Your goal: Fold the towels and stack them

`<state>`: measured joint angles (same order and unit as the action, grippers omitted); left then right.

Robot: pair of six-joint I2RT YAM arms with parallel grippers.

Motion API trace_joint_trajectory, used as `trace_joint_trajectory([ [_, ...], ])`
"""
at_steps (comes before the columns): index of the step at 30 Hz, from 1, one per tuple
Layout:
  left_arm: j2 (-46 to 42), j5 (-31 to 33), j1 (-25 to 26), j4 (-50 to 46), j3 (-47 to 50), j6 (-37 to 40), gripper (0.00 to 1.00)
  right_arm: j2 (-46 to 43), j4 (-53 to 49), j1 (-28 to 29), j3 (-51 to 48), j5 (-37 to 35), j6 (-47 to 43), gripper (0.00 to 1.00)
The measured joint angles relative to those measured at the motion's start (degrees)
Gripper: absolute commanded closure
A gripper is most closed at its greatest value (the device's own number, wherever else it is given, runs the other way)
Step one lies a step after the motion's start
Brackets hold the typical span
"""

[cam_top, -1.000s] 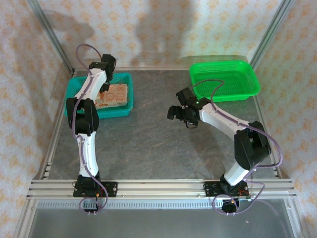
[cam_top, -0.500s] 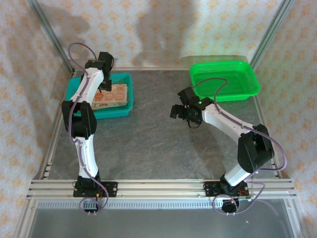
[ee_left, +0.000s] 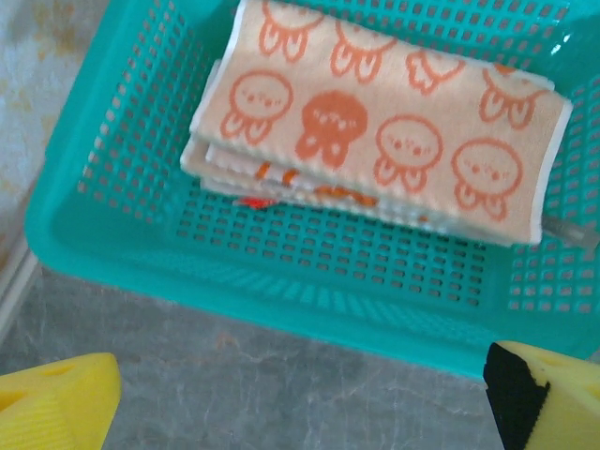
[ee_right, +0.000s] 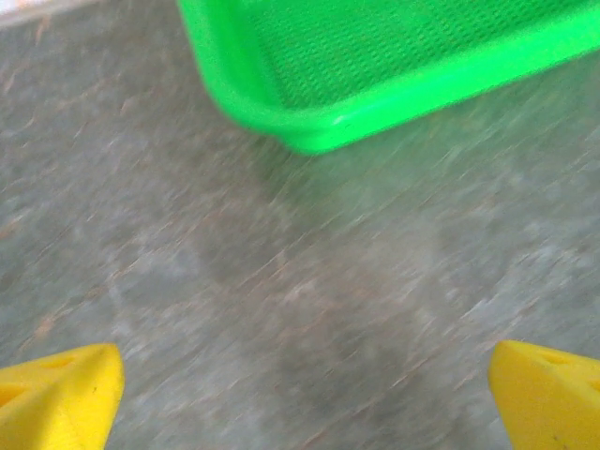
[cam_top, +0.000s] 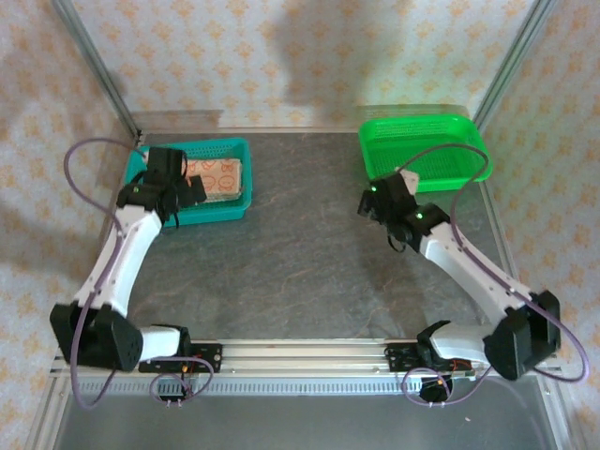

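Observation:
The towels [ee_left: 375, 131] lie folded in a stack inside the teal basket [ee_left: 281, 291], cream side up with orange prints. From above, the towels [cam_top: 217, 176] sit in the teal basket [cam_top: 216, 214] at the back left. My left gripper [cam_top: 185, 193] hovers by the basket's near left part, open and holding nothing. In the left wrist view the left gripper [ee_left: 300, 403] is over bare table just short of the basket's near wall. My right gripper [cam_top: 375, 199] is open and empty near the green tray. Grey table shows between the yellow fingers of the right gripper [ee_right: 305, 394].
A green mesh tray [cam_top: 427, 150] stands at the back right, and its near corner [ee_right: 309, 131] is just ahead of the right gripper. Aluminium frame posts rise at the back corners. Patterned walls close in the table, and a rail runs along its near edge.
My left gripper opened and drew back from over the towels to the basket's near left side. The right arm swung right, toward the green tray, still open.

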<state>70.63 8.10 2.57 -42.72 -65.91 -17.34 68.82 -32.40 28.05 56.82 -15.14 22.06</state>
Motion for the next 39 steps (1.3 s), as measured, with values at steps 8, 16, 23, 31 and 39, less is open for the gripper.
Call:
trace_joint_trajectory([
  [8,-20.06,10.10,2.32,10.93,27.67,-4.79,0.00,-5.33,17.20,-1.27,-19.50,-12.52,-13.16,0.01],
  [16,-14.16,17.84,2.21,34.40,39.67,1.16,0.00,2.38,35.21,-7.87,-26.05,-19.08,-19.28,0.01],
  [23,2.69,16.28,2.16,65.24,44.13,12.37,0.00,9.86,53.62,-13.92,-30.53,-15.17,-24.83,0.01],
  [31,16.68,8.24,1.51,84.50,44.02,15.15,0.00,16.35,71.01,-22.73,-32.61,0.22,-26.38,0.01],
  [39,17.03,5.92,1.40,89.31,44.15,15.98,0.00,18.99,75.78,-25.66,-33.66,10.54,-25.99,0.01],
])
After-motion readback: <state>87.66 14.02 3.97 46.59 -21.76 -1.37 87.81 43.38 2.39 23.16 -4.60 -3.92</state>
